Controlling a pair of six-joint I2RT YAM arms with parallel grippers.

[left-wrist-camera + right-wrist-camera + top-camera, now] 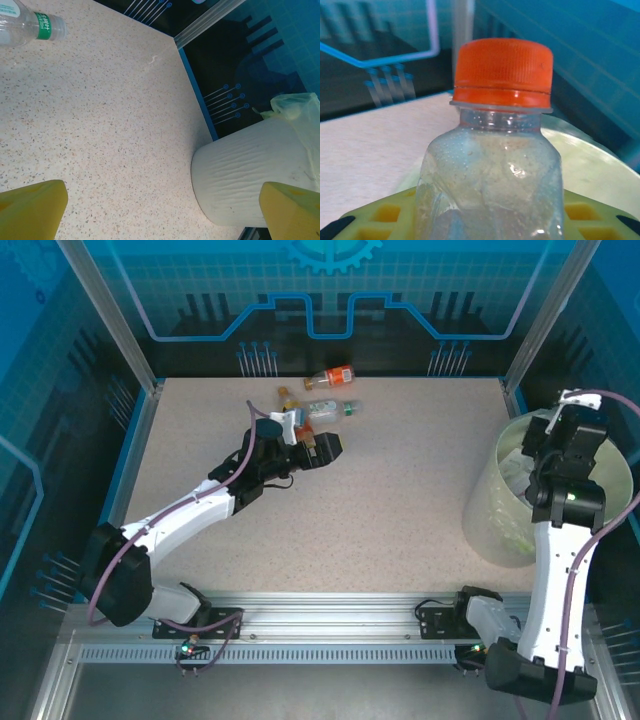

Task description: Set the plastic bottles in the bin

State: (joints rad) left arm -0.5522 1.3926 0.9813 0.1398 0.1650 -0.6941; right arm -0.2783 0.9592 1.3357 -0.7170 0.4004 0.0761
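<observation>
My right gripper (487,222) is shut on a clear plastic bottle (492,175) with an orange cap, held upright above the pale yellow-green bin (592,160). In the top view that gripper (547,445) hangs over the bin (488,515) at the table's right edge. Three loose bottles lie at the back middle: an orange one (328,377), a clear one with a green label (335,408) and a small brownish one (288,397). My left gripper (325,448) sits just in front of them, open, with nothing between its yellow fingers (30,212). The clear green-labelled bottle (27,27) shows at the top left of the left wrist view.
The table (400,490) is speckled beige, with blue walls on three sides and metal posts at the back corners. The left wrist view looks across bare tabletop to the bin (245,175) and its bag (292,107).
</observation>
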